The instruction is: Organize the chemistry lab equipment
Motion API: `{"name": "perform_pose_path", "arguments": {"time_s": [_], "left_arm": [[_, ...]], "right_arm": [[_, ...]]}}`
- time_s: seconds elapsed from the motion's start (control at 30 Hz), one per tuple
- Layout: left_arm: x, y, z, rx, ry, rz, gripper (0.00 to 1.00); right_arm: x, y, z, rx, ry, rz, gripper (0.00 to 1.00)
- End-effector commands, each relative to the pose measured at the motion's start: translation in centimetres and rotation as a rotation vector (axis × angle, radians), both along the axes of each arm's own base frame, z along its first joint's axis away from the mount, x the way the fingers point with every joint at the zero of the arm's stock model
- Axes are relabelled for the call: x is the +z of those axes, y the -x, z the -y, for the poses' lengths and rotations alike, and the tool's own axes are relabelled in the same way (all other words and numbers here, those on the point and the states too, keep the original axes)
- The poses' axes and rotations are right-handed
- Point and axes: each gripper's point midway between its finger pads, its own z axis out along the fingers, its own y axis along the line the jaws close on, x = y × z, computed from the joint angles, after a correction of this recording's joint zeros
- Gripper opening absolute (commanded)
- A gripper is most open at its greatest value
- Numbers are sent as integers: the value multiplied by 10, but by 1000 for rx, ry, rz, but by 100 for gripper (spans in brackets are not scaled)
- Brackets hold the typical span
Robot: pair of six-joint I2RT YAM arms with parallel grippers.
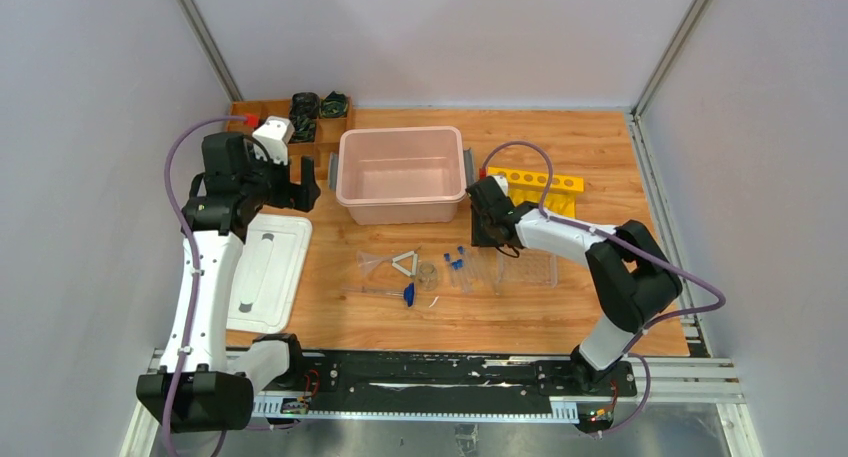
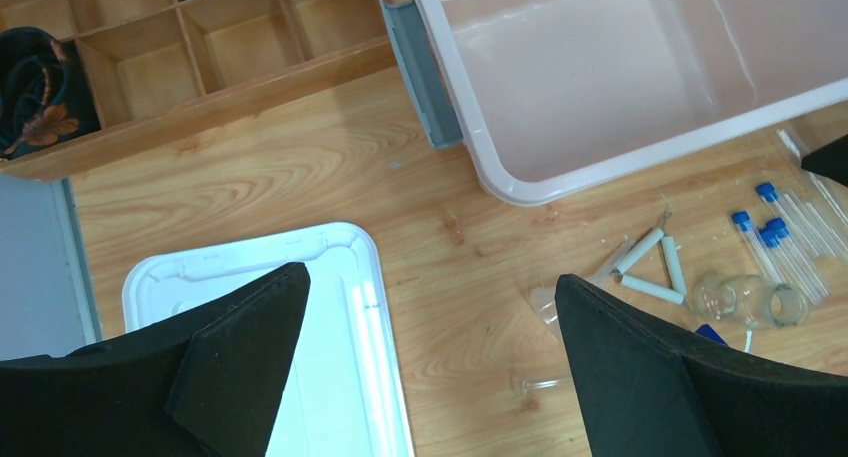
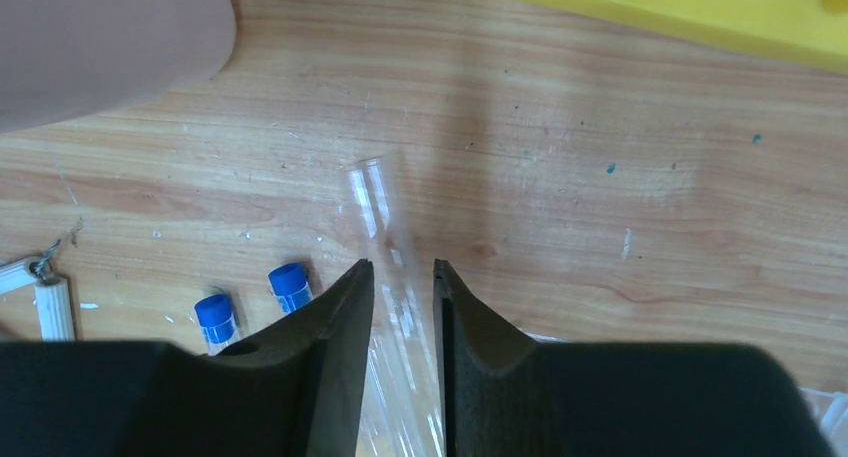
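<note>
Right gripper (image 3: 402, 269) pinches a clear tube (image 3: 374, 203) near the pink bin (image 3: 110, 47) corner

funnel (image 1: 372, 264), triangle (image 1: 404, 264), capped tubes (image 1: 457, 264) | lying mid-table | bare tube (image 3: 372, 192) (apparently) in right hand (image 3: 404, 267)

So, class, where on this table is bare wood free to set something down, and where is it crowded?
Bare wood lies between the white lid and the funnel, and along the near edge. Crowded: in front of the pink bin, from the funnel through the blue-capped tubes to the clear rack.
</note>
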Motion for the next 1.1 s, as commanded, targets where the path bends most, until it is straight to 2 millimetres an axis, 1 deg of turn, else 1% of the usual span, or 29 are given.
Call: {"name": "perform_pose_path", "arguments": {"time_s": [0.0, 0.07, 0.13, 0.3, 0.37, 0.5, 0.57, 0.63, 0.7, 0.77, 0.87, 0.97, 1.07], "left_arm": [[17, 9, 8, -73, -6, 31, 100], [21, 8, 6, -65, -20, 40, 100], [20, 7, 4, -55, -20, 29, 100], [15, 10, 11, -98, -2, 7, 100], [13, 12, 17, -122, 20, 1, 100], [10, 11, 26, -152, 72, -22, 100], [13, 9, 31, -172, 92, -22, 100], [25, 4, 33, -182, 104, -1, 100], [38, 0, 34, -180, 112, 23, 100], [53, -2, 37, -185, 128, 49, 100], [69, -5, 41, -195, 156, 73, 100], [82, -3, 48, -222, 186, 92, 100], [86, 3, 56, -249, 192, 102, 100]], "right_arm": [[-5, 4, 0, -55, 14, -38, 30], [-12, 8, 3, -87, 27, -56, 27], [-17, 9, 7, -107, 43, -65, 26], [-27, 11, 10, -126, 71, -93, 26], [-27, 13, 11, -131, 79, -93, 25], [-25, 15, 13, -142, 85, -94, 35], [-26, 17, 15, -155, 93, -97, 36], [-26, 19, 16, -166, 95, -102, 35], [-27, 21, 18, -175, 104, -110, 31], [-26, 22, 19, -179, 109, -107, 25], [-18, 22, 18, -179, 92, -93, 12], [-2, 20, 16, -169, 63, -57, 1], [26, 17, 15, -158, 22, 2, 0]]}}
